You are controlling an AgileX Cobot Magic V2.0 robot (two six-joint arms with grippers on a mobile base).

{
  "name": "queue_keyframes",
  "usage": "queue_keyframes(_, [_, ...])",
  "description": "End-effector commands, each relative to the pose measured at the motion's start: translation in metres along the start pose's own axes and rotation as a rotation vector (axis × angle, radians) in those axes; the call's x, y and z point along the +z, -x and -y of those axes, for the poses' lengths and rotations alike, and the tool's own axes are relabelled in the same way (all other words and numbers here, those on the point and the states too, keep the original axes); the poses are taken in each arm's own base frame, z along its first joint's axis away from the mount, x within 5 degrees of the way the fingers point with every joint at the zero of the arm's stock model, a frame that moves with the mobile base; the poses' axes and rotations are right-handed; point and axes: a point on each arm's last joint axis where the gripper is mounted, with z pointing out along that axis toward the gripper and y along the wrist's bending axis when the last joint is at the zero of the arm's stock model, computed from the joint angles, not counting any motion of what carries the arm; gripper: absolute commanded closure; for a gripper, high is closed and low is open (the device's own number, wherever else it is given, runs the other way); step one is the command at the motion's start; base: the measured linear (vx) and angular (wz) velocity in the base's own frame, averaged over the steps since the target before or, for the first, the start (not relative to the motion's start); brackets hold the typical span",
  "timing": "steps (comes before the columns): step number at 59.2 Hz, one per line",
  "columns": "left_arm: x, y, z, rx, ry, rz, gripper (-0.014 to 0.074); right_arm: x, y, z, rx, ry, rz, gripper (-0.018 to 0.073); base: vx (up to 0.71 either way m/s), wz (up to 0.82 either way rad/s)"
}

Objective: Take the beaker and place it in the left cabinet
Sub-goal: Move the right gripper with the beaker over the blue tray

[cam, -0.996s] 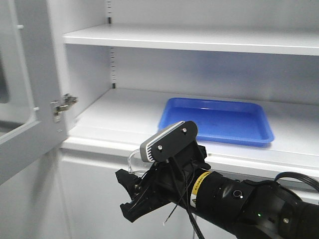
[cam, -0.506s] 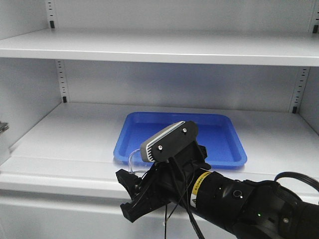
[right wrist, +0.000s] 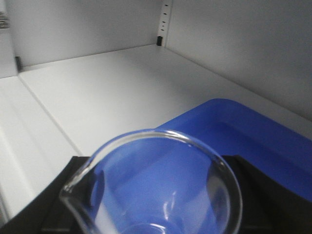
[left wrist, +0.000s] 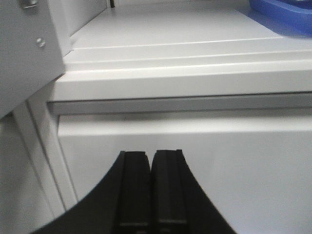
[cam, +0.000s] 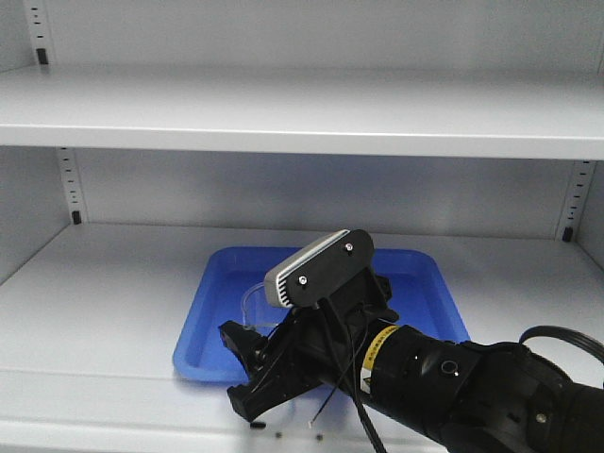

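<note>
My right gripper (cam: 238,368) is shut on the beaker (cam: 253,304), a small clear glass one with a pour spout. In the right wrist view the beaker (right wrist: 161,185) fills the bottom, its rim towards the camera, with a black finger (right wrist: 58,200) on either side. It hangs over the near left part of a blue tray (cam: 425,283) on the left cabinet's lower shelf (cam: 104,283). I cannot tell whether it touches the tray. My left gripper (left wrist: 151,155) is shut on nothing, low in front of the cabinet's plain front panel (left wrist: 195,161).
An upper shelf (cam: 302,118) spans the cabinet above the tray. The cabinet's back wall and right side wall (right wrist: 243,53) close in behind the blue tray (right wrist: 263,141). The open door's edge (left wrist: 24,48) shows at the upper left of the left wrist view.
The view has swung right and closer to the cabinet; the door has left the front view. The tray now lies under the held beaker. The right gripper's grip is unchanged.
</note>
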Motion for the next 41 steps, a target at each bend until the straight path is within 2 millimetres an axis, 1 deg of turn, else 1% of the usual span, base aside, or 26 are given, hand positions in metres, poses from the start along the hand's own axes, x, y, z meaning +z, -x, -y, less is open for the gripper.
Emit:
queue_keyframes(1, [-0.0025,0.0110,0.0014,-0.009,-0.017,0.105,0.0593,-0.0115,0.0304,0.0019,-0.013,0.003,0.158,0.0508,0.23,-0.08])
queue_keyframes(23, [-0.0025,0.0110,0.0014,-0.009,-0.017,0.105,0.0593,-0.0115,0.0304,0.0019,-0.013,0.003,0.158,0.0508,0.19,-0.05])
queue_keyframes(41, [-0.0025,0.0110,0.0014,-0.009,-0.017,0.105,0.0593,-0.0115,0.0304,0.0019,-0.013,0.003,0.158,0.0508,0.12,-0.03])
